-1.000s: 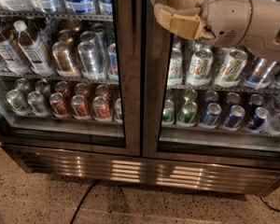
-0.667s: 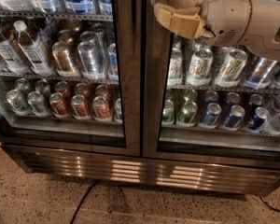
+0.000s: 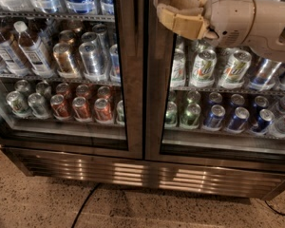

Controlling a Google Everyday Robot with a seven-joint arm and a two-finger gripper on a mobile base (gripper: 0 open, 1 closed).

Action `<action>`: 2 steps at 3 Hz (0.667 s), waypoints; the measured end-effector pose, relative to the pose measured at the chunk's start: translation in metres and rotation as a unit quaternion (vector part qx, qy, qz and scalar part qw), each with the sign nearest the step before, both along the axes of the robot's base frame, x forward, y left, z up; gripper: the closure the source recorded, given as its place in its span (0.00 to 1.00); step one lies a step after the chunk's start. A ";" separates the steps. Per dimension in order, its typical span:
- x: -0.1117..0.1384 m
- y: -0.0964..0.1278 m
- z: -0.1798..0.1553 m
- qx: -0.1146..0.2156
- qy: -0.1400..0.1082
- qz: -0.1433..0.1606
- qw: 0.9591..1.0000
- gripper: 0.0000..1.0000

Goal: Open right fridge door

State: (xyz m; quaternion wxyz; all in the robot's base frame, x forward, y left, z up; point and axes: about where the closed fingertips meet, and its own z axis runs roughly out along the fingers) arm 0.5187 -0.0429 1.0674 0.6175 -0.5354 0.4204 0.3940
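Our blocky tan gripper [image 3: 167, 6] hangs with fingers [image 3: 180, 25] closed against the brushed-metal frame of the right fridge door [image 3: 157, 103]; we see glossy cylindrical cans [image 3: 203, 68] behind its glass.

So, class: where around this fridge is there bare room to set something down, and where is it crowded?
Free: the speckled floor below the grille, right of the black cable. Crowded: shelves behind the right fridge door, packed with cans. The hand is high up at that door's centre-side frame.
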 end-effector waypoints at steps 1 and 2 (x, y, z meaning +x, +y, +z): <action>0.001 0.000 0.000 0.000 0.000 0.000 1.000 1.00; 0.003 -0.001 0.000 0.000 0.000 0.000 1.000 1.00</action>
